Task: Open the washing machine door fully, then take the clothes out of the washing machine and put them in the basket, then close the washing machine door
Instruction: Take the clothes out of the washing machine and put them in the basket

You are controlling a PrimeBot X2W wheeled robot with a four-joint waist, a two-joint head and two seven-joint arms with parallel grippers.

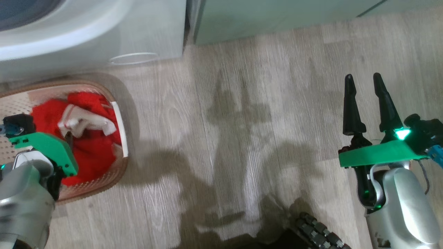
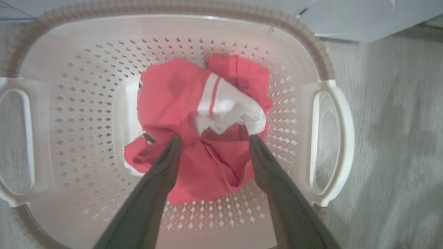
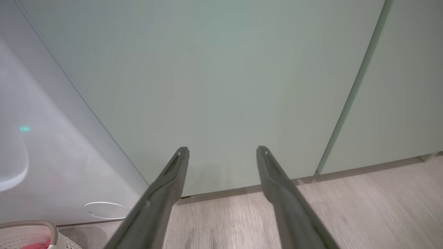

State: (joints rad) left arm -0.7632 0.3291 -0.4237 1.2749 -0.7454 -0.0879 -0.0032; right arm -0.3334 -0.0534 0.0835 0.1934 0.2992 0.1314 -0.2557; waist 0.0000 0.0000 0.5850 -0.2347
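Red clothes (image 2: pixel 173 97) in basket (image 2: pixel 311 45) just beyond left gripper (image 2: pixel 214 138), released, empty; right gripper (image 1: pixel 362 76) released; washing machine (image 1: pixel 148 31) nearer left arm.

Basket (image 2: pixel 86 103): cream plastic, smooth, bit shiny, lots of small holes. Rim (image 2: pixel 320 57) brown, ribbed, rough-looking. Handles (image 2: pixel 334 141) white smooth plastic.
Clothes (image 2: pixel 173 100): soft red cloth, crumpled, matt; one part white cloth.
Floor (image 1: pixel 242 103): pale wood boards, grain lines, matt.
Washing machine (image 1: pixel 148 31): white, hard, smooth, shiny.
Cabinets (image 3: pixel 221 86): pale green, flat, smooth, soft dull shine.
Left gripper (image 2: pixel 214 140): jaws dark, matt, smooth.
Right gripper (image 1: pixel 364 81): jaws black, bit glossy; green plate (image 1: pixel 377 154) matt plastic; forearm (image 1: pixel 405 197) silver, smooth, shiny.
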